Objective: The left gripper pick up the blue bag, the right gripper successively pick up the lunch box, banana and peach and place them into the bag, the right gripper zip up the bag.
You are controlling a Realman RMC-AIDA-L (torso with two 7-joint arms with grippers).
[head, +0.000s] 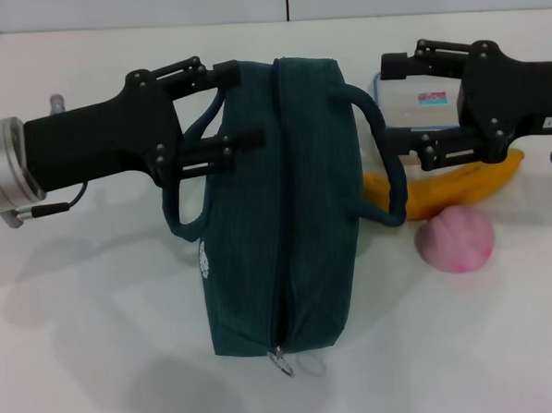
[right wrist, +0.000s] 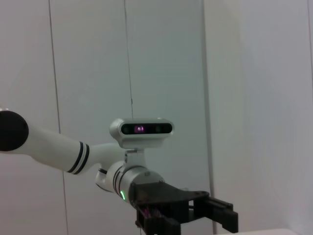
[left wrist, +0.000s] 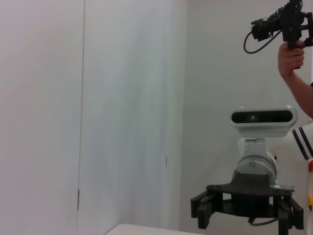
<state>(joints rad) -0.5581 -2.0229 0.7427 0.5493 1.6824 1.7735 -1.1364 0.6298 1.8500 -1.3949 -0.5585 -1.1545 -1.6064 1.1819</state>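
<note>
The left gripper (head: 227, 112) is spread wide with one handle loop of the blue bag (head: 281, 215) lying between its fingers, not clamped, while the right gripper (head: 402, 103) is equally released, its fingers straddling the white lunch box (head: 420, 100) just beyond the bag's other handle. Both black arms reach in level from opposite sides and face each other across the zipped bag. Just below the right gripper lie the banana (head: 451, 188) and, nearer the robot, the pink peach (head: 456, 239), all on a white worktop (head: 98, 345) before a pale panelled wall.
</note>
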